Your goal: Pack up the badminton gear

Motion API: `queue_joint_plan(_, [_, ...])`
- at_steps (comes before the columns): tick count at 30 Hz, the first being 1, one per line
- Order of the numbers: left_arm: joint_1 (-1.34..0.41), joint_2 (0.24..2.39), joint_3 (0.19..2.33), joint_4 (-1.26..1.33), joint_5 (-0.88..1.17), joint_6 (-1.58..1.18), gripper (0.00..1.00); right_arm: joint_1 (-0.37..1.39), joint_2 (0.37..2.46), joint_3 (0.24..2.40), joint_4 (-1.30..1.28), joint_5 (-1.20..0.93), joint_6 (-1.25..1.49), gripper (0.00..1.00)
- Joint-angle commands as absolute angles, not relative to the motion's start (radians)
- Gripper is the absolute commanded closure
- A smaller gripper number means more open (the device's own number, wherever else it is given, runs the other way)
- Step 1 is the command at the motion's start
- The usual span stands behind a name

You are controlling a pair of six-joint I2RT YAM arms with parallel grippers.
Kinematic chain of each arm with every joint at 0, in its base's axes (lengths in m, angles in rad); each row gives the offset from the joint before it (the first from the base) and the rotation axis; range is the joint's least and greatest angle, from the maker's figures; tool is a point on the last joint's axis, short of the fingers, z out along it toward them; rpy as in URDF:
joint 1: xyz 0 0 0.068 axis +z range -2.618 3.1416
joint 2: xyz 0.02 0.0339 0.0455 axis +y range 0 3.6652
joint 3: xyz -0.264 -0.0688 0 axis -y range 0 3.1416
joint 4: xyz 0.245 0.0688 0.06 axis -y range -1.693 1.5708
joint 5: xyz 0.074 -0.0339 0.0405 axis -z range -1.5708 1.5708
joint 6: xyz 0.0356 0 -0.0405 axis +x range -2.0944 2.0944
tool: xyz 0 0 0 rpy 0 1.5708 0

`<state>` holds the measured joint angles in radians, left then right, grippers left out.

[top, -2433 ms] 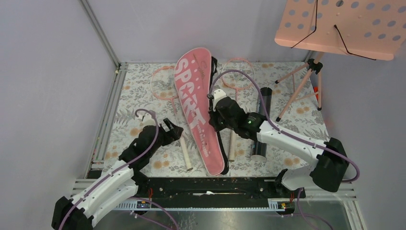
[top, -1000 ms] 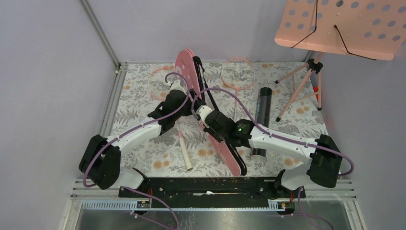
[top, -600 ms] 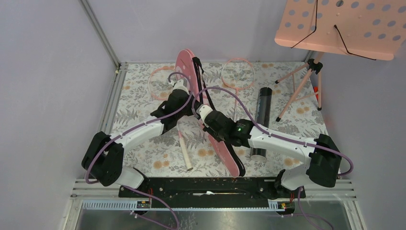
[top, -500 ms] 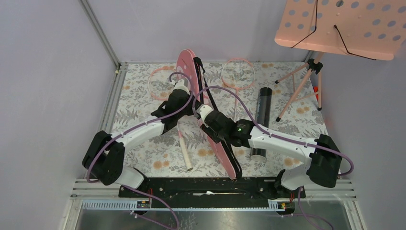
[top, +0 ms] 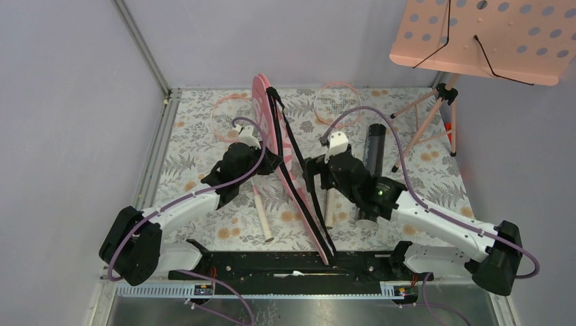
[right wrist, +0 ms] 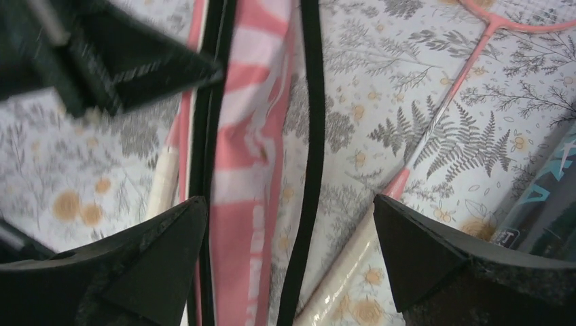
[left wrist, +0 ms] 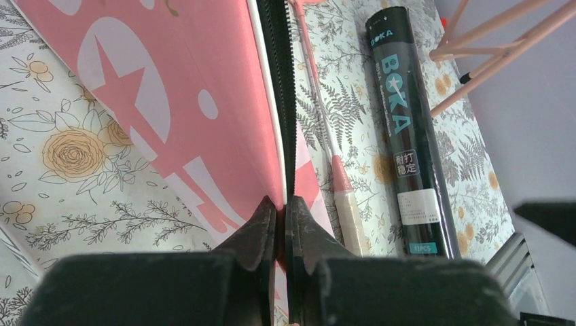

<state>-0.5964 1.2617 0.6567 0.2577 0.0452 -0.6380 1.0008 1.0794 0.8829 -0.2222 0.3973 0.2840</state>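
Pink fabric on edge splits the table. One racket cover (top: 261, 105) stands on its long side and runs slantwise from the back wall to the near rail (top: 238, 261). Its black strap (top: 291, 146) hangs off the right face. The left gripper (top: 274, 163) is clenched on the cover's zipped rim, about midway along. Its wrist view shows both fingers (left wrist: 261, 227) pressed together on that rim. The right gripper (top: 312, 175) sits just right of the cover with its jaws spread wide, grasping nothing. Cover and strap show between its two fingers (right wrist: 156, 258).

Two rackets lie flat, one on each side of the cover. The left racket (top: 260, 207) points its handle toward the near edge. The right racket (top: 337, 102) has its head near the back wall and its handle beside the one black tube (top: 373, 146). One music stand (top: 482, 37) overhangs the far right corner, its tripod legs (top: 421, 132) planted just past the tube.

Arm, racket, tube and legs sit close together on the right side. Bare floral cloth (top: 187, 146) shows at the left, between the left racket and the side rail (top: 155, 163).
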Motion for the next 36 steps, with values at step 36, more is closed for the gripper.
queue_joint_plan(36, [-0.598,1.25,0.636,0.259,0.129,-0.528,1.0,0.782,1.802,1.483,-0.178,0.529,0.285,0.07])
